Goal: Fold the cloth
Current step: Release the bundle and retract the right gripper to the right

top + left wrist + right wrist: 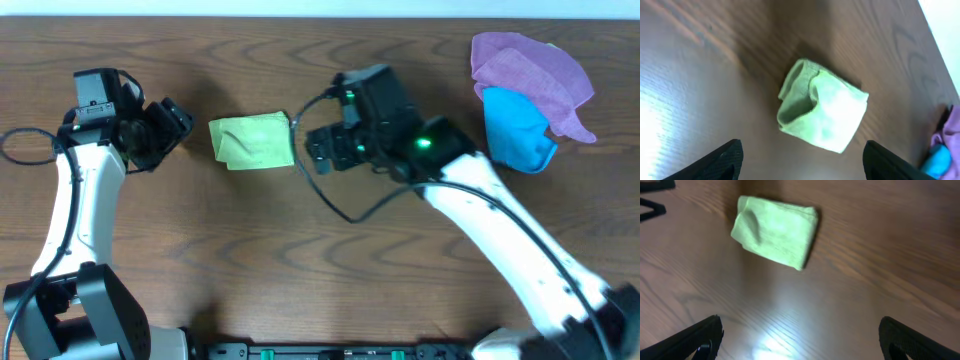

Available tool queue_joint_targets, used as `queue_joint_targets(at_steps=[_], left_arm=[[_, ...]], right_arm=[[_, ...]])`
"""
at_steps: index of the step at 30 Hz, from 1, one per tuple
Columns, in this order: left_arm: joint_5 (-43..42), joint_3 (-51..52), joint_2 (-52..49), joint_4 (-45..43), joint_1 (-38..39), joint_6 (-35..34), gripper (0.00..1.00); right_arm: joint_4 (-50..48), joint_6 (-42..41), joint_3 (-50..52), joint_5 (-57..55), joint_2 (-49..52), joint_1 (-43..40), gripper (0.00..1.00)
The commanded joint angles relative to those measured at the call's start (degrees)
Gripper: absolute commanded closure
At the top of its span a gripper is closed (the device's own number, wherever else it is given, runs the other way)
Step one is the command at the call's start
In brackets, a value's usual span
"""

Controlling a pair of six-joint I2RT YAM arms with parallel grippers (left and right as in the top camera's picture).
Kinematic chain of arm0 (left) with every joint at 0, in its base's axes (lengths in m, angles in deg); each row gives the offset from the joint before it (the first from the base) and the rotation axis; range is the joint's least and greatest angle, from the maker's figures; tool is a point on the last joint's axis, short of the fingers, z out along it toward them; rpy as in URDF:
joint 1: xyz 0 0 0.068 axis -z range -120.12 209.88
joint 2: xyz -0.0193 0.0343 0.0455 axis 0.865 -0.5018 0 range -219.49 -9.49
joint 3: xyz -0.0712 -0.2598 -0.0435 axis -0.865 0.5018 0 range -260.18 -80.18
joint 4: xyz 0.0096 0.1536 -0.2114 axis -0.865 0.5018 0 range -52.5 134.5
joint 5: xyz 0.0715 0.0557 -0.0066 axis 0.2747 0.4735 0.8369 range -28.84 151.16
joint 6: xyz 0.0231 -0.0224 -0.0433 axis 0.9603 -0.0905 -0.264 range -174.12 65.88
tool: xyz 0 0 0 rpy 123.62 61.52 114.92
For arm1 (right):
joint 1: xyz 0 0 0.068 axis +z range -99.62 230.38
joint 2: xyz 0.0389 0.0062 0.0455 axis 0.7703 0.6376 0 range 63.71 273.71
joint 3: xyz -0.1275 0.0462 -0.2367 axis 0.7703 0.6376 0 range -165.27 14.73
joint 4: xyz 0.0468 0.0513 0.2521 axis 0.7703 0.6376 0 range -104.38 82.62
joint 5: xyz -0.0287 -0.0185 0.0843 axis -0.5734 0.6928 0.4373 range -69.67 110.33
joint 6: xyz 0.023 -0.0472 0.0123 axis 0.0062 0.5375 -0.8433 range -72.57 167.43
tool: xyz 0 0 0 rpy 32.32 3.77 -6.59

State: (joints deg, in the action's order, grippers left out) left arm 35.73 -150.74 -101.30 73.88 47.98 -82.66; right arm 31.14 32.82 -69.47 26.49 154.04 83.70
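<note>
The light yellow-green cloth [252,141] lies folded into a small squarish bundle on the wooden table, between the two arms. It also shows in the left wrist view [821,106] and in the right wrist view [775,230]. My left gripper [172,133] is open and empty, a little to the left of the cloth, its fingers [801,161] wide apart. My right gripper [318,148] is open and empty, just right of the cloth, its fingers [800,340] spread over bare table. Neither gripper touches the cloth.
A purple cloth [530,68] and a bright blue cloth [517,130] lie in a heap at the back right of the table. A black cable [25,145] loops at the left edge. The table's back edge runs along the top.
</note>
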Motion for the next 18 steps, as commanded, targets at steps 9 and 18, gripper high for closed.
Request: queue_joint_targets(at_steps=[9,18], left_arm=[[-10.8,9.7,1.0,-3.1,0.0,-8.7,0.22],[-13.4,23.7,0.9,-23.6,4.7,-24.3,0.15]], right_arm=[[0.1,-0.2,21.0,-1.9,-25.2,-7.4,0.01],[0.9,-6.6,36.8,-1.0,-51.3,-14.6,0.01]])
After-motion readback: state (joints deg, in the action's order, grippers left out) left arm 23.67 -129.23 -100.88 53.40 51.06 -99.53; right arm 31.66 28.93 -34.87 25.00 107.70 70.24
